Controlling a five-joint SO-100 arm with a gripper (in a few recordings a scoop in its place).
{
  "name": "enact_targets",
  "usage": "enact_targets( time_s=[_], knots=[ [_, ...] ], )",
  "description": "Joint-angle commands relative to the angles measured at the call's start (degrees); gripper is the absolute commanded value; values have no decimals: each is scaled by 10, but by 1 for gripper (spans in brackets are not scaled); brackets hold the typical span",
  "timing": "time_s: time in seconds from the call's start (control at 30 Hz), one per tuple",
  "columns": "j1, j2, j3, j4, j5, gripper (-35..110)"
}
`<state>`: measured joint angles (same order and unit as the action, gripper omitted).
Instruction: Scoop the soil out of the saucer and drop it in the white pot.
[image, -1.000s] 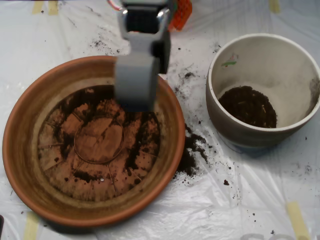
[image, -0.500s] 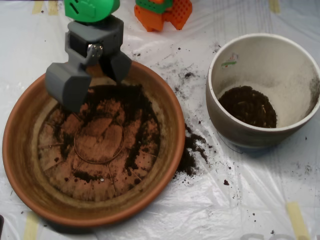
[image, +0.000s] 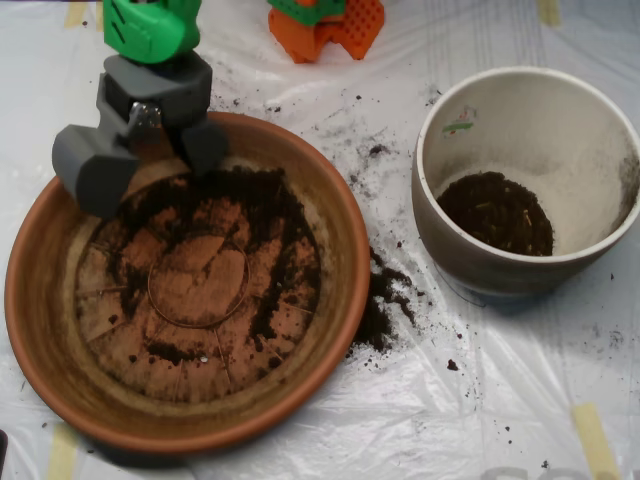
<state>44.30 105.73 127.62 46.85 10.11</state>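
I've got the scoop (image: 140, 165) over the saucer's (image: 40, 330) upper-left rim, halves spread apart — soil (image: 265, 215) thinly smeared across the saucer's base, more inside the white pot (image: 590, 150) to its right.

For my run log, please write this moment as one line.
gripper: open, over upper-left rim of round terracotta saucer | dark soil: thin layer in saucer | off-white pot: some soil inside

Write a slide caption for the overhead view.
Open grey scoop over the soil-streaked saucer; white pot holds soil.
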Motion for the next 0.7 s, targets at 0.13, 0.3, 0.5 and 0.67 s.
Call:
enact_targets(
  time_s=[0.13, 0.3, 0.5, 0.67],
  knots=[
    [23, -58, -69, 22, -15, 33],
    [29, -108, -123, 57, -20, 31],
    [47, -207, -232, 128, -28, 29],
    [53, -237, -249, 149, -40, 29]
  ],
)
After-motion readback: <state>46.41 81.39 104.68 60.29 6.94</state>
